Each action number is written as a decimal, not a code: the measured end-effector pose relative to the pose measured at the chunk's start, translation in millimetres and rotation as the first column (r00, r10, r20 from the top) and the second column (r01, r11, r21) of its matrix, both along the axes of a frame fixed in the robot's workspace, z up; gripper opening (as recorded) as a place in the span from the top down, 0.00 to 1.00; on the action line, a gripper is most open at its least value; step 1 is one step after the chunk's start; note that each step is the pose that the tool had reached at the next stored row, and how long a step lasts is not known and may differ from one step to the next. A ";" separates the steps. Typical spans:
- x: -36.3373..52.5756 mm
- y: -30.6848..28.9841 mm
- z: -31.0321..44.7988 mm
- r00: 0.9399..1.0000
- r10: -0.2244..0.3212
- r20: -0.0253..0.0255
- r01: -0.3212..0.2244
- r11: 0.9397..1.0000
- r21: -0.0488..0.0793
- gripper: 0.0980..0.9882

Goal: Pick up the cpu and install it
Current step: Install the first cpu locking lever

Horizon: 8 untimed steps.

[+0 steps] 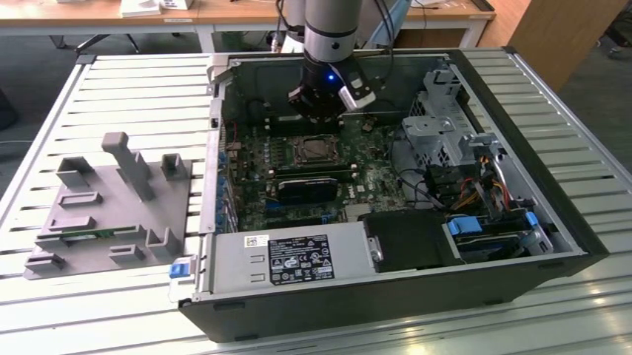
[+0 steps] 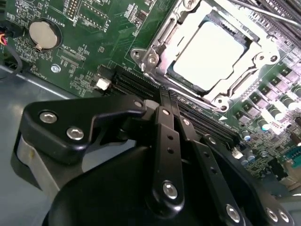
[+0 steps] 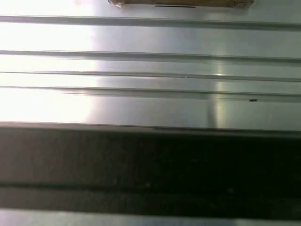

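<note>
Workbench at mid-install: on the exterior view's left a grey parts fixture [image 1: 103, 214] sits on the slatted tabletop [image 1: 59, 318], right beside the open computer case [image 1: 395, 281]. Inside it, the gripper [image 1: 318, 126] hangs over the dark slots beside the socket [image 1: 316, 150]. In the second wrist view the fingers [image 2: 162, 122] are together with nothing between them, and the cpu [image 2: 211, 54] lies inside the socket's metal frame [image 2: 155, 47], its silver top facing up.

You appear to be at the seating stage. Judge it by whether the chip lies flat and square within the frame, and keep the closed tips off the dark slots [image 2: 136, 84] beside the socket.

You cannot tell whether the frame is latched, or whether the tips touch the board. Glare washes out the chip's rim. To the exterior view's right, the drive cage [image 1: 439, 118] hides part of the motherboard [image 1: 259, 148].
</note>
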<state>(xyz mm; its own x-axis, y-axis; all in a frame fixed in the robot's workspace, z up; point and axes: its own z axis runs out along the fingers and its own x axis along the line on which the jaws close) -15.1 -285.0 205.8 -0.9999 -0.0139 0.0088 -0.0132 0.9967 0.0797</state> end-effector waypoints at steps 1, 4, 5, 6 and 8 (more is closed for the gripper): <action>0.0 -0.1 0.1 1.000 0.000 0.000 0.000 1.000 0.000 0.99; 0.3 -1.0 0.1 1.000 0.000 0.000 0.000 1.000 -0.001 0.99; 0.5 -1.4 0.1 1.000 0.000 0.000 0.000 1.000 -0.001 0.99; 0.6 -1.8 0.1 1.000 0.000 0.000 0.000 1.000 -0.001 0.99; 1.1 -2.6 0.1 1.000 0.000 0.000 0.000 1.000 -0.001 0.99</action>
